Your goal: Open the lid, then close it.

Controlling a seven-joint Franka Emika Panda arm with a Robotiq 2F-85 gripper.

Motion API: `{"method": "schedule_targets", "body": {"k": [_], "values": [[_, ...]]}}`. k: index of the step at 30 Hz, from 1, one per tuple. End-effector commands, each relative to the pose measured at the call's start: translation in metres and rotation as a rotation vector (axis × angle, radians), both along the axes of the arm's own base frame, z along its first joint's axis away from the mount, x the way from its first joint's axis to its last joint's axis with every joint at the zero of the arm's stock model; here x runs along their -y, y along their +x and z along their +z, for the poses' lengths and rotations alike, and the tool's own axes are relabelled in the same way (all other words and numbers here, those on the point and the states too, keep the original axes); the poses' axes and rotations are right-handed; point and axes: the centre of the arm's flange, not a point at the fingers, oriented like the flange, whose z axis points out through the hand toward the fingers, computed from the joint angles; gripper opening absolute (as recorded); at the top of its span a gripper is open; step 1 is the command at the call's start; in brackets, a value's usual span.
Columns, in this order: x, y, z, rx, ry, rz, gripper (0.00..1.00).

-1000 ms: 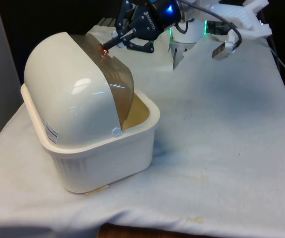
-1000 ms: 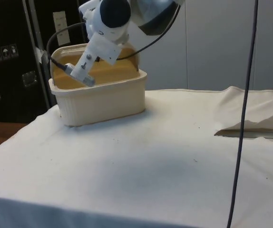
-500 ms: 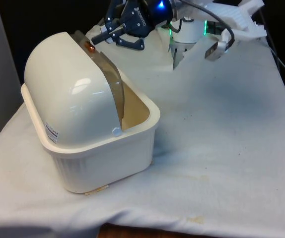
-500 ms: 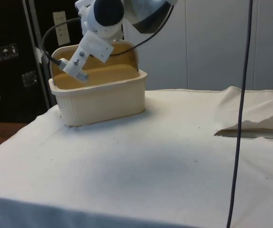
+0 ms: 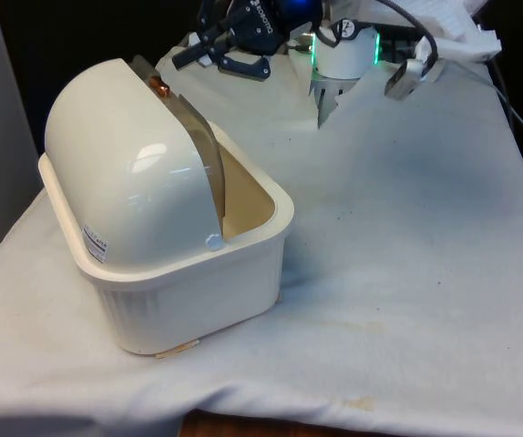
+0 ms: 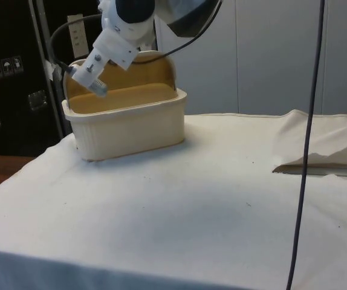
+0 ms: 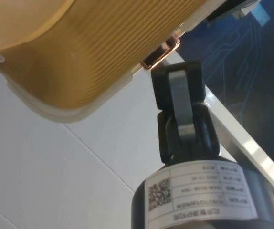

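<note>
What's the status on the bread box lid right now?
Gripper just above the lid's copper handle, not gripping. Lid rolled open. Nothing in the way.

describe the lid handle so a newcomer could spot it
Start at the cream bread box on the white cloth. Its tinted brown lid is rolled back under the dome; at the lid's upper edge sits the handle, small and copper-coloured, the box's one shiny metal part.

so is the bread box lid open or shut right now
Open. In the front view the tinted lid is rolled back under the cream dome, leaving the bread box interior exposed; the end effector sits apart above it.
</note>
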Motion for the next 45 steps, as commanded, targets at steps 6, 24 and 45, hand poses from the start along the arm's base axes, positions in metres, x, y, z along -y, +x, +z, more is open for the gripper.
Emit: {"method": "schedule_targets", "body": {"k": [6, 24, 45], "values": [[-0.005, -0.008, 0.006, 0.013, 0.055, -0.026, 0.0], [-0.013, -0.011, 0.021, 0.066, 0.146, -0.08, 0.0], [-0.007, -0.002, 0.03, 0.094, 0.206, -0.114, 0.0]]}}
